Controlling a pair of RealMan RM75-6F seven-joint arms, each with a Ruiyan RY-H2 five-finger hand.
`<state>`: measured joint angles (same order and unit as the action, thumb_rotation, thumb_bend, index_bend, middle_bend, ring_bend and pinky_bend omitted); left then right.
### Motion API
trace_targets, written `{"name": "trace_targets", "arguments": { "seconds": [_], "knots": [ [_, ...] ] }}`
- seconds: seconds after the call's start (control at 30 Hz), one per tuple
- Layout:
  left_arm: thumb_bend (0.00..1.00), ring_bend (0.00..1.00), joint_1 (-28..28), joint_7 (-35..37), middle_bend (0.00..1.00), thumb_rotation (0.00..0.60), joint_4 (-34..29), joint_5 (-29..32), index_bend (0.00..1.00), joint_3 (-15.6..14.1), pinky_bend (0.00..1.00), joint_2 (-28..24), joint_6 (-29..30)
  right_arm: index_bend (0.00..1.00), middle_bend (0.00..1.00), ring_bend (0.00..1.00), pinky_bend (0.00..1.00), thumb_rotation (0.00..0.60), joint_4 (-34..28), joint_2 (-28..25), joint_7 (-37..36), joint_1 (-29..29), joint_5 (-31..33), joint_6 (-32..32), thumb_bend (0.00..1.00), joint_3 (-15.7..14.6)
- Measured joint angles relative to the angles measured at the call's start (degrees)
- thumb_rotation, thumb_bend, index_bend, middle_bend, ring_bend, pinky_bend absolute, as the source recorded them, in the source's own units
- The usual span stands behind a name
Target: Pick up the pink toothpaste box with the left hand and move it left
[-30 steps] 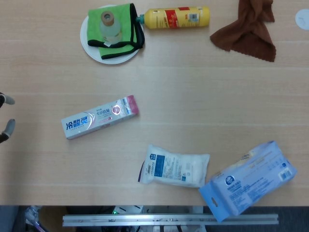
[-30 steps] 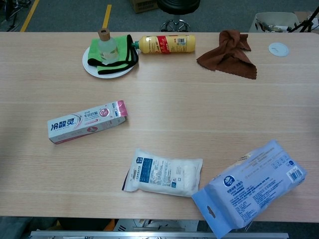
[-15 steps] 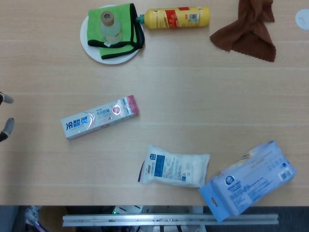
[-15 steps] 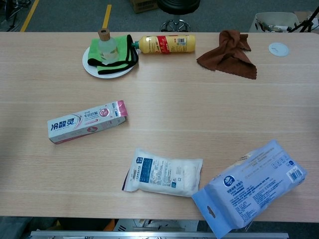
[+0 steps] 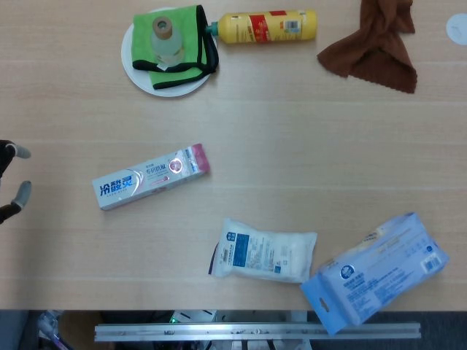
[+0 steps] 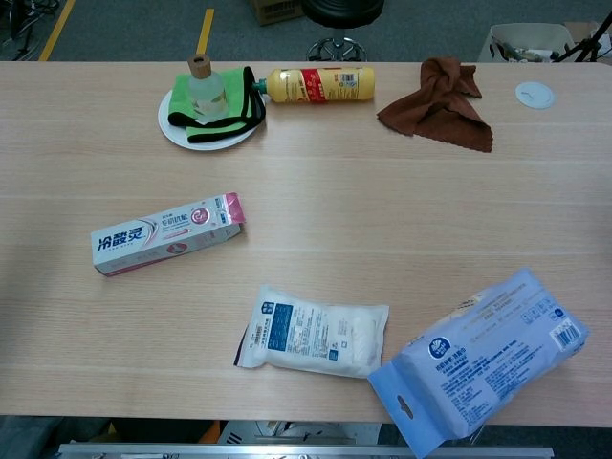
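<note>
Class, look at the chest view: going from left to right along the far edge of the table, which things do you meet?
White plate with green cloth and small bottle → yellow bottle → brown cloth → white disc.

The toothpaste box (image 5: pixel 151 176) carries large blue Chinese characters, 冷酸灵, on its white end. The smaller print on its pink part cannot be read. The labels on the yellow bottle (image 5: pixel 267 26), the white pack (image 5: pixel 264 250) and the blue pack (image 5: pixel 373 273) are too small to read.
</note>
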<state>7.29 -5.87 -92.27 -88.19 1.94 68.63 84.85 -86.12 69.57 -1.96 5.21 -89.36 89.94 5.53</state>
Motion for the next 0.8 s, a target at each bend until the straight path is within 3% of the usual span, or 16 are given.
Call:
{"name": "trace_targets", "arguments": {
  "seconds": [0.47, 0.8],
  "knots": [
    [0.22, 0.31, 1.37, -1.95, 0.36, 0.6, -4.84, -1.27, 0.26, -0.76, 0.43, 0.9, -2.15, 0.57, 0.42, 0.34, 0.41, 0.6, -2.63, -1.32, 0.94, 1.64, 1.01, -0.29, 0.46, 2.43],
    [0.15, 0.21, 3.1, -7.64, 0.25, 0.6, -9.1, 1.17, 0.17, -1.95, 0.38, 1.76, -8.05, 0.57, 0.42, 0.34, 0.41, 0.6, -2.72, -1.33, 0.16, 2.65, 0.97, -0.23, 0.46, 3.38]
  ]
}}
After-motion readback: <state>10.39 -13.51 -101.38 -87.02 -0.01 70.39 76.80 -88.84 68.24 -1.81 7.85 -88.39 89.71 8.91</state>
